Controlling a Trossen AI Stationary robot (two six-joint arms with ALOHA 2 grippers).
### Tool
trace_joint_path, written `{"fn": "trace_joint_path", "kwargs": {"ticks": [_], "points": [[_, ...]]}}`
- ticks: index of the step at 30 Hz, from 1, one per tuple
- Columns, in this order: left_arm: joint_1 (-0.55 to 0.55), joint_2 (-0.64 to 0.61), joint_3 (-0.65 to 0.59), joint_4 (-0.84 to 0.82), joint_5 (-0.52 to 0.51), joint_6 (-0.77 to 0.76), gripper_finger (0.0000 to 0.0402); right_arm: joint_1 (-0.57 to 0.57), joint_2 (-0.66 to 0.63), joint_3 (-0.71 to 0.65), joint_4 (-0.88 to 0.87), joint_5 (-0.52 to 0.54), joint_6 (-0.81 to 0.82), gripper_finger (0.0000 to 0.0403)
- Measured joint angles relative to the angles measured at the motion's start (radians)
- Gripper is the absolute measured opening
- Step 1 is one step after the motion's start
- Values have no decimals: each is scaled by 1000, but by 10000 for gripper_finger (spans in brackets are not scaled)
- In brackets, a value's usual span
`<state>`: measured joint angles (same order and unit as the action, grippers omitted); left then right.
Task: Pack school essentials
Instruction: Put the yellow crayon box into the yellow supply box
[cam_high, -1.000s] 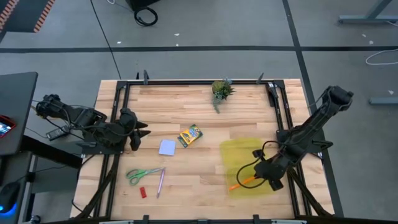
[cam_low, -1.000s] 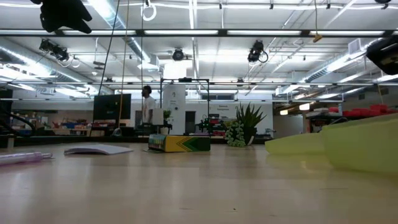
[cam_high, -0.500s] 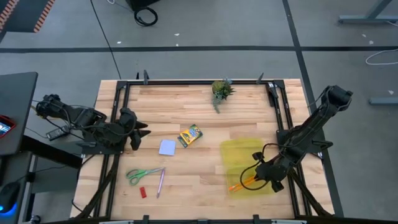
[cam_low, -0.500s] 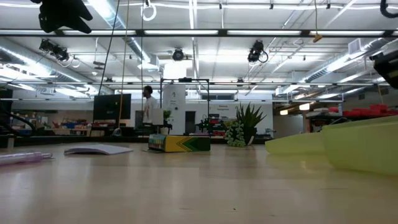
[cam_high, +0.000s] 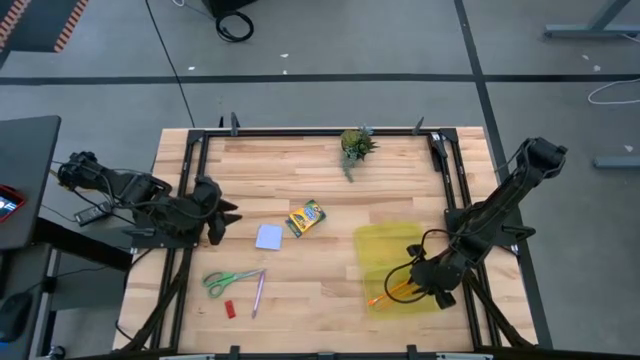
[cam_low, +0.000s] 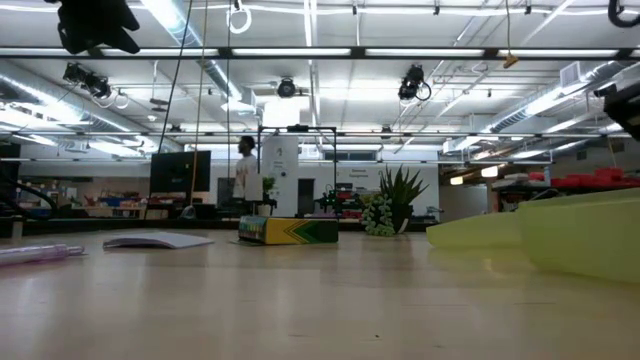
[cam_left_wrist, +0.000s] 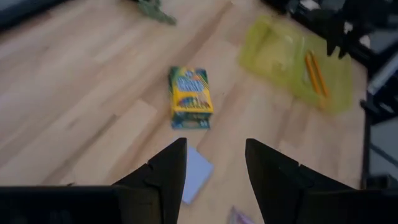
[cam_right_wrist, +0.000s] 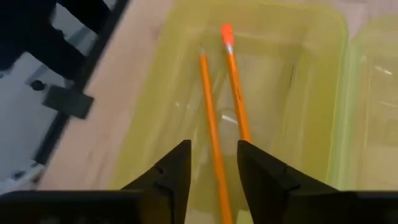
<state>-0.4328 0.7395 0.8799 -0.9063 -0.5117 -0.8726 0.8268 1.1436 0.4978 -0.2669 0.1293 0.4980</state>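
Observation:
My right gripper (cam_high: 410, 286) (cam_right_wrist: 214, 177) is open, low over the translucent yellow case (cam_high: 393, 248) (cam_right_wrist: 311, 62) at the table's near right. The orange pencil (cam_high: 384, 296) (cam_right_wrist: 235, 93) lies inside the case and runs out from between the fingers. A second thin orange line (cam_right_wrist: 208, 112) lies beside it. My left gripper (cam_high: 228, 214) (cam_left_wrist: 214, 168) waits open at the left edge. Crayon box (cam_high: 307, 217) (cam_left_wrist: 189, 96), blue note pad (cam_high: 268, 237) (cam_left_wrist: 196, 174), green-handled scissors (cam_high: 228, 280), pinkish pen (cam_high: 258, 292) and red eraser (cam_high: 230, 309) lie flat on the table.
A small potted plant (cam_high: 355, 145) (cam_low: 395, 200) stands near the far edge. A black frame (cam_high: 190, 180) runs round the tabletop. Bare wood lies between the crayon box and the case. A person (cam_low: 245, 165) walks in the room far behind.
My right gripper has opened over the case and let the pencil go. The person in the room behind has walked to the right.

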Motion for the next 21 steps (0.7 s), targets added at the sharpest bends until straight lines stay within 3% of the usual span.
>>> {"fn": "trace_joint_path", "kwargs": {"ticks": [7,21], "points": [[0,0,0,-40,115,-42,172,-29,0,129,-149,-4,4,139],[-4,34,0,-180,269,-86,172,-339,0,216,-108,-3,-188,139]]}}
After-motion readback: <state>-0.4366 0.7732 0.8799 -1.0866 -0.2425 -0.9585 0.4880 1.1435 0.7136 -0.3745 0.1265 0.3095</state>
